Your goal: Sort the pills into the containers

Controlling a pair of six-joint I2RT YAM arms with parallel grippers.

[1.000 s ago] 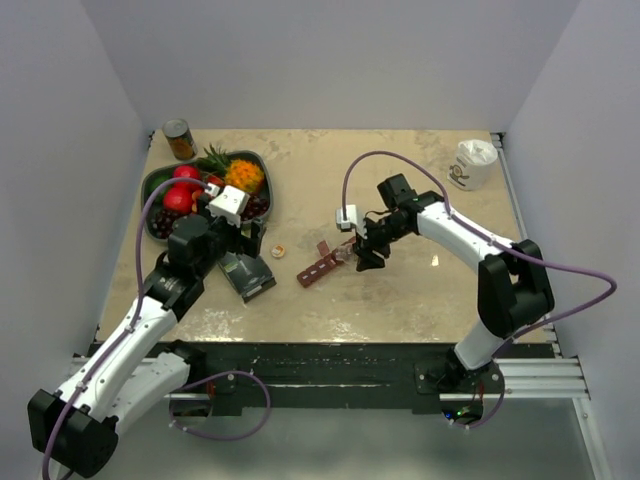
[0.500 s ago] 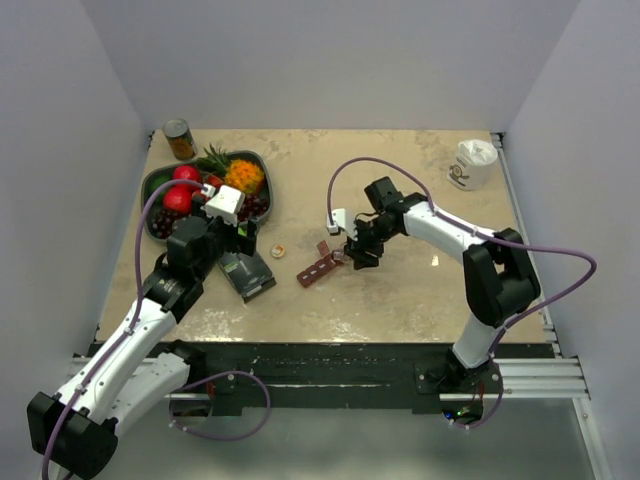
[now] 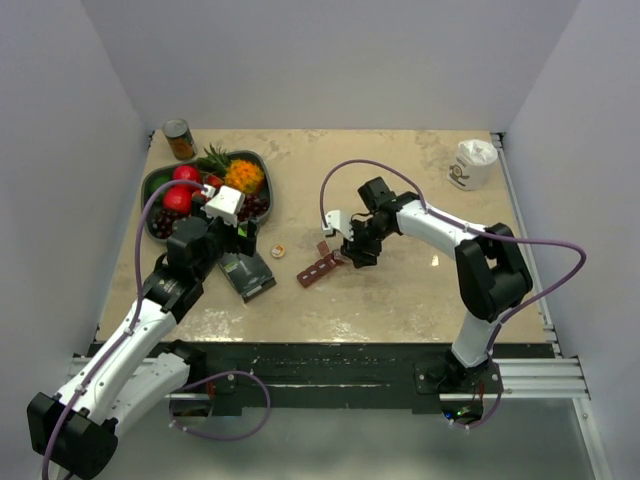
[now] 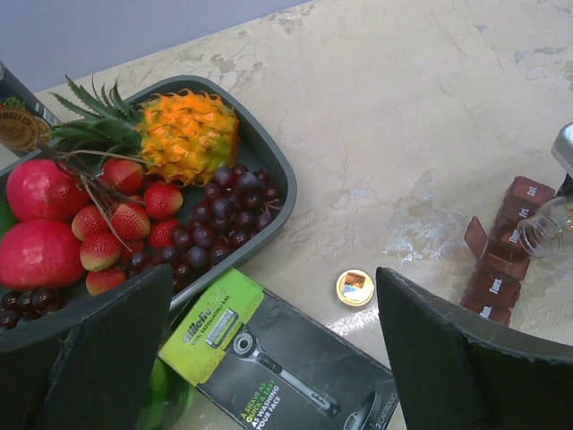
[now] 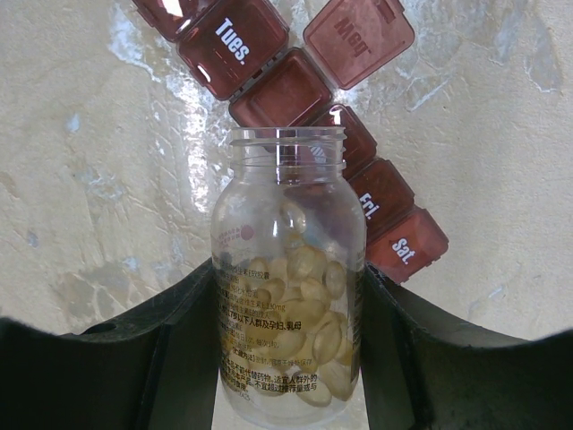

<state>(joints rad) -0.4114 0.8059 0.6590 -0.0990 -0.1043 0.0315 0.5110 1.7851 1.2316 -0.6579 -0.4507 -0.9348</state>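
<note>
Right gripper (image 5: 288,287) is clenched on a small clear bottle (image 5: 286,376), one finger pressed against each side of its body. That bottle is uncapped and tipped, with its open mouth over the dark red weekly pill organizer (image 5: 269,90), just beside the one compartment whose lid (image 5: 358,36) is flipped up. The lids marked "Tues.", "Fri." and "Sat." are down. The yellowish pills (image 5: 309,327) are massed inside the bottle's body, behind the neck.

The organizer lies slantwise on the bench (image 3: 400,300). Left of it sits a small round cap (image 4: 355,288), apart from the strip. Left again of the cap lies a boxed Gillette razor (image 4: 215,327), and the left gripper (image 4: 269,358) hovers over that box with its fingers spread wide, grasping nothing. Beyond the box, further left of the organizer, a dark fruit bowl (image 4: 269,161) holds a pineapple, strawberries, grapes and red fruit.
</note>
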